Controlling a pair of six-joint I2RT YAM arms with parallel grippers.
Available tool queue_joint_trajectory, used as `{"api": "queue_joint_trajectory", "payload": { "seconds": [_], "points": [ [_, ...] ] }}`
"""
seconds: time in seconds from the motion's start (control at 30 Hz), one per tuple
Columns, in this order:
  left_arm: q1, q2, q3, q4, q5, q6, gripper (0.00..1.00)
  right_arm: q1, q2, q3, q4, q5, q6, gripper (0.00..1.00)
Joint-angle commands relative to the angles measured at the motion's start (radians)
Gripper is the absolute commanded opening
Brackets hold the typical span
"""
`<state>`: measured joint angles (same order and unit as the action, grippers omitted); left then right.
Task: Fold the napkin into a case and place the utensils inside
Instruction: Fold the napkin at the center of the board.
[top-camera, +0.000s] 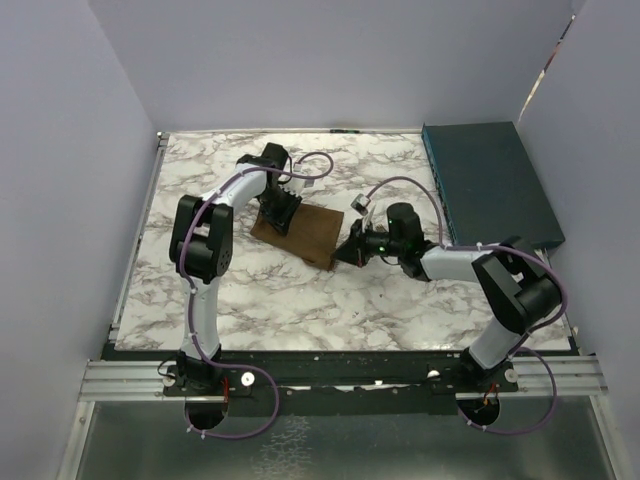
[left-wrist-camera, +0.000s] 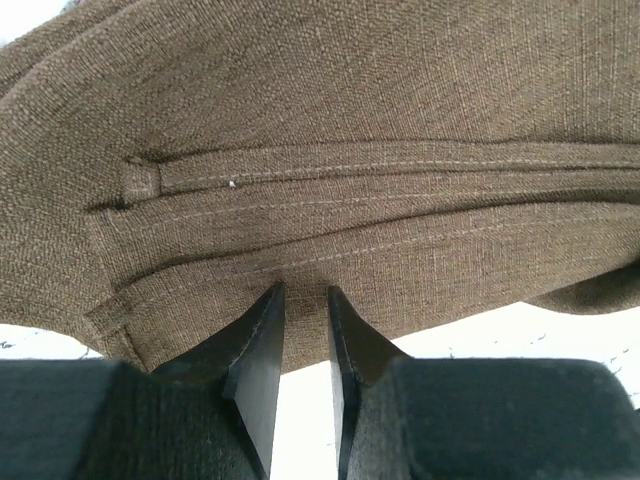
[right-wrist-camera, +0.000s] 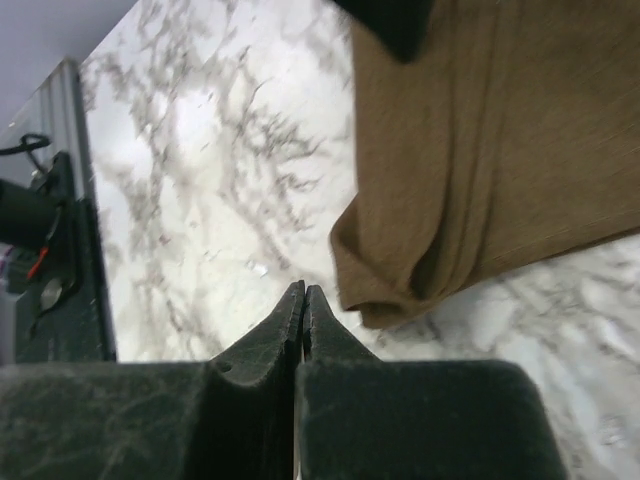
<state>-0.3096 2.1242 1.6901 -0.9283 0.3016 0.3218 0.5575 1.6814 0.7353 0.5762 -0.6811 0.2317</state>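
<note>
The brown napkin (top-camera: 312, 235) lies folded into a flat oblong in the middle of the marble table (top-camera: 300, 300). My left gripper (top-camera: 280, 212) is over its far left end. In the left wrist view its jaws (left-wrist-camera: 305, 292) stand a narrow gap apart, tips at the cloth's hemmed edge (left-wrist-camera: 350, 170), with white table showing between them. My right gripper (top-camera: 350, 250) is at the cloth's near right corner. In the right wrist view it (right-wrist-camera: 303, 288) is shut and empty, just beside the folded corner (right-wrist-camera: 400, 290). The fork is not in view.
A dark teal flat box (top-camera: 490, 180) lies at the back right of the table. Purple walls enclose the table on three sides. A metal rail (top-camera: 340, 380) runs along the near edge by the arm bases.
</note>
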Motion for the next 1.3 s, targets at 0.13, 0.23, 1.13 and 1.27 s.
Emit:
{"api": "queue_joint_trajectory", "payload": {
  "seconds": [0.13,0.23,1.13,1.27],
  "points": [
    [-0.005,0.043,-0.012,0.037,-0.043,-0.003,0.23,0.026,0.033,-0.051,0.161,-0.134,0.078,0.01],
    [-0.011,0.046,-0.011,0.040,-0.058,-0.003,0.23,0.025,0.077,-0.026,0.158,-0.142,0.069,0.01],
    [-0.025,0.039,-0.031,0.038,-0.064,0.044,0.20,-0.031,0.355,0.074,0.059,0.000,0.035,0.01],
    [-0.026,0.040,-0.030,0.038,-0.060,0.047,0.20,-0.030,0.357,0.070,0.021,0.021,0.031,0.01]
  ]
}}
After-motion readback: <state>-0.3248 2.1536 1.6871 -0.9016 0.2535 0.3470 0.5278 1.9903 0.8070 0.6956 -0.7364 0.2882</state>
